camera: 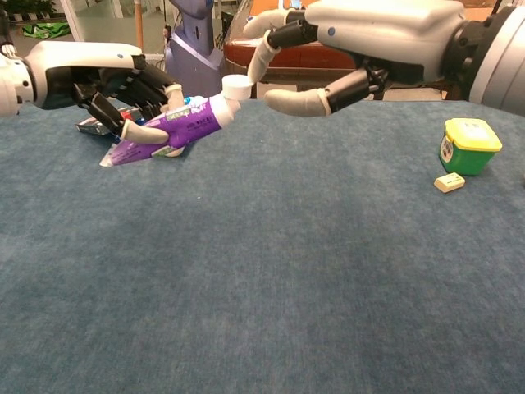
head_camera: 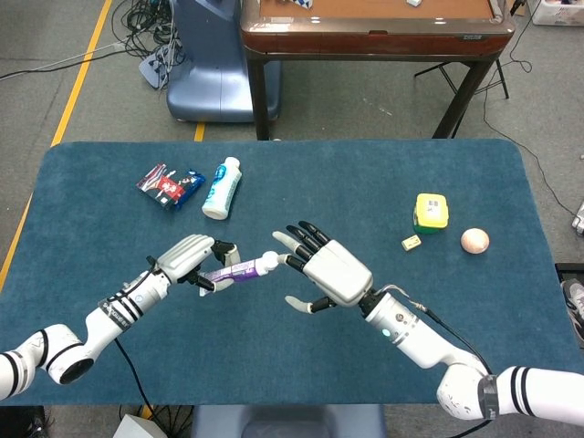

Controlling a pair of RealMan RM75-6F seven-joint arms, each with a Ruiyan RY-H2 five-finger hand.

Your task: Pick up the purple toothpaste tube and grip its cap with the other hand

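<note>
Both risks sit at the white cap [camera: 236,84]: the spread right robot hand [camera: 344,57] could nudge the purple toothpaste tube [camera: 168,131] from the left robot hand's [camera: 107,82] light finger-and-thumb hold, or close beside it.

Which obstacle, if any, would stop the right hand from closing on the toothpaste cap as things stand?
Probably none. The left hand holds the purple toothpaste tube off the table, its white cap pointing at the right hand, whose fingers are spread beside it with nothing between.
</note>
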